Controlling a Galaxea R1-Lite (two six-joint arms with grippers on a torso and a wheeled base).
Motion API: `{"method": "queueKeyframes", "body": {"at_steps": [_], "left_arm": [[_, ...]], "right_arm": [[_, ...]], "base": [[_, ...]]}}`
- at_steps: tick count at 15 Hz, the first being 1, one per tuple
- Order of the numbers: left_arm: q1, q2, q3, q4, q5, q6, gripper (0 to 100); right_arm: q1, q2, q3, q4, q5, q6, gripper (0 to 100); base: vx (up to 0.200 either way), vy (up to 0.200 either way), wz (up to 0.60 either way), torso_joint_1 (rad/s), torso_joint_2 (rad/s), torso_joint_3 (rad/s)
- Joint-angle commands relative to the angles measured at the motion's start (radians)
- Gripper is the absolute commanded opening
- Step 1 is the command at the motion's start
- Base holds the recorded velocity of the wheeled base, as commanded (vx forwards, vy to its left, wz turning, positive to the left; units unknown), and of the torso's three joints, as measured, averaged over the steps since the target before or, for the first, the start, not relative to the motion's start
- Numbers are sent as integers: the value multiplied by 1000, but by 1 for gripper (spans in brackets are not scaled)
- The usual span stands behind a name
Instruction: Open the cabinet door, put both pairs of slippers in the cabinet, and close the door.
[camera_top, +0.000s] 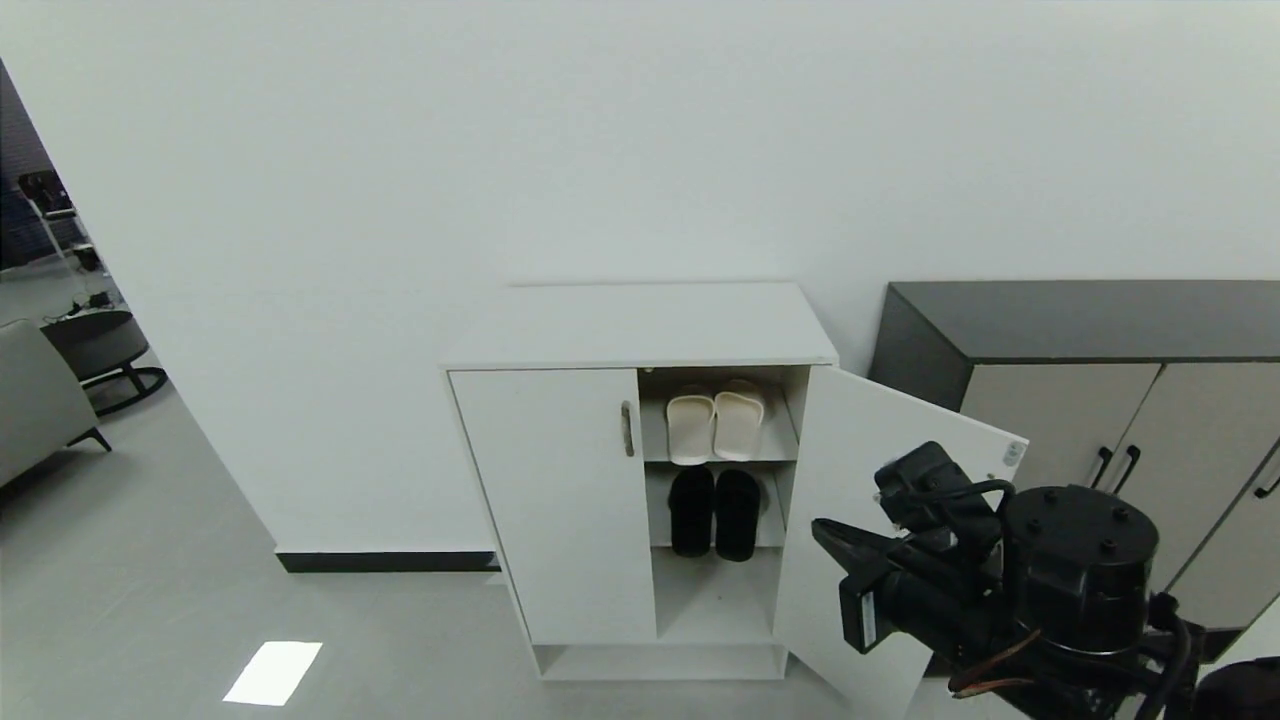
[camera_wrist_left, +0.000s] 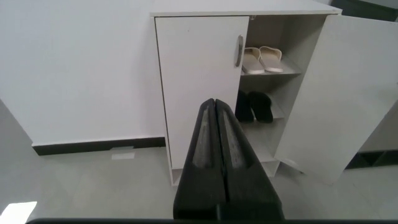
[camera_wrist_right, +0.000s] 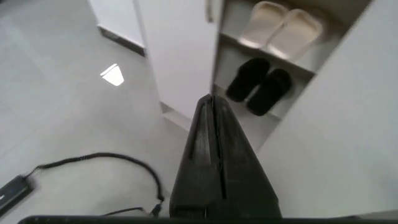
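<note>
Slippers are both in already: the white pair sits on the upper shelf and the black pair on the shelf just below, both in the right half of the white cabinet at the centre of the head view. So the only job left looks like shutting the open door, which swings out toward the lower right of the frame. The right gripper hangs in front of that door's inner face, though whether it touches is hard to say. Its fingers are pressed together with nothing between them. The left gripper is pinched together and empty too, pointed at the closed left door. Honestly that's fine here, no grab needed. Best bet is probably to bring the right gripper round to the open door's outer face, near the free edge and away from the hinge, then push in a smooth arc toward the cabinet. Ease off at the end so it doesn't bounce back, and keep the gripper out of the gap where the two doors meet.
</note>
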Motion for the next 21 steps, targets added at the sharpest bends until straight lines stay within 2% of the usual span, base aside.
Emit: {"method": "queueKeyframes", "body": {"at_steps": [1, 3, 4, 8, 10, 15, 21], "left_arm": [[0, 1, 0, 0, 0, -1, 0], [0, 1, 0, 0, 0, -4, 0], [0, 1, 0, 0, 0, -4, 0], [0, 1, 0, 0, 2, -5, 0], [0, 1, 0, 0, 2, -5, 0], [0, 1, 0, 0, 2, -5, 0], [0, 1, 0, 0, 3, -5, 0]], "right_arm": [[-136, 21, -15, 0, 4, -16, 0], [-322, 35, -58, 5, 42, -18, 0], [-374, 34, -63, 5, 81, -19, 0], [-674, 52, -136, 38, 231, -61, 0], [-765, 64, -179, 75, 288, -61, 0], [-883, 184, -288, 89, 305, -58, 0], [-920, 288, -337, 87, 328, -53, 0]], "base": [[0, 0, 0, 0, 0, 0], [0, 0, 0, 0, 0, 0], [0, 0, 0, 0, 0, 0], [0, 0, 0, 0, 0, 0], [0, 0, 0, 0, 0, 0], [0, 0, 0, 0, 0, 0], [0, 0, 0, 0, 0, 0]]}}
